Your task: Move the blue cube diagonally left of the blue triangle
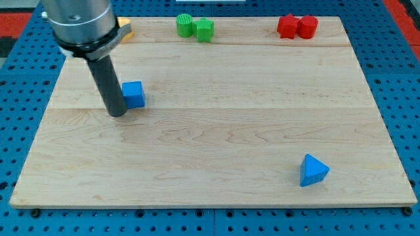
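The wooden desk (216,131) lies on a blue perforated base (20,98). The arm carries no grasping tool, so there is nothing to be released or clenched: it ends in a plain dark rod, and my tip (117,114) rests on the desk in the view's upper left. The blue cube (133,94) sits immediately to the view's right of the rod, touching it or very nearly so; contact cannot be confirmed. The blue triangle (314,171) stands well apart from it, near the view's bottom right corner of the desk. Along the view's top edge are two green blocks (195,27), touching each other, one rounded and one more angular. Further to the view's right on the same edge are two red blocks (297,27), also touching. A yellow-orange block (125,29) shows partly behind the arm's grey housing at the top left; its shape cannot be made out.
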Action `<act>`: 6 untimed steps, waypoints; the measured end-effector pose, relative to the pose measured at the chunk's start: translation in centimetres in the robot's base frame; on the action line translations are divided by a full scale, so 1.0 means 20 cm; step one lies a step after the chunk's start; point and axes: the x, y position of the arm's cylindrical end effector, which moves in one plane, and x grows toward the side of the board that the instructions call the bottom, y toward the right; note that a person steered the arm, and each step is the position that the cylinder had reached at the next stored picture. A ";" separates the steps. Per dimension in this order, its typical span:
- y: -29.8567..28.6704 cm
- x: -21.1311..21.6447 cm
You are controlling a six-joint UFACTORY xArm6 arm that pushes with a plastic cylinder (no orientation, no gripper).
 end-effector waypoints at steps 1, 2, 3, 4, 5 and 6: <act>-0.11 -0.01; -0.21 -0.01; -0.28 -0.01; -0.30 -0.06; -0.30 -0.12; -0.31 -0.12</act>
